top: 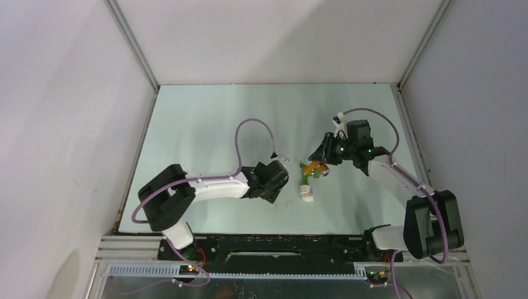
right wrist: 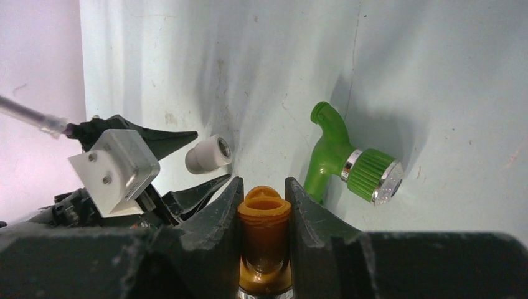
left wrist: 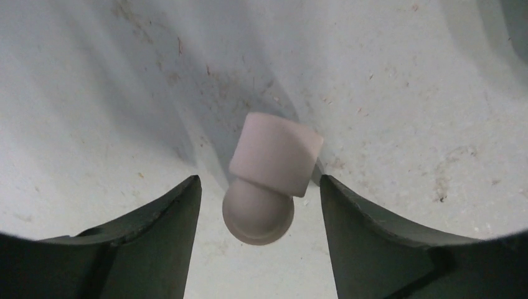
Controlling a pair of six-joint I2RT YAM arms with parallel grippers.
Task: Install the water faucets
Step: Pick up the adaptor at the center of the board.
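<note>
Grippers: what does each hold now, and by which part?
The right gripper holds the orange faucet by its neck, below the open end. The left gripper holds nothing; a white elbow fitting lies between its open jaws.

The pale, mint-tinted surface (top: 212, 124) looks scuffed and flecked with dark specks in the wrist views. A white elbow pipe fitting (left wrist: 271, 168) lies on it near the middle. Just beside that, joined to another white elbow, a green faucet (right wrist: 333, 152) lies on its side, its ribbed collar and greyish round end down on the surface.
</note>
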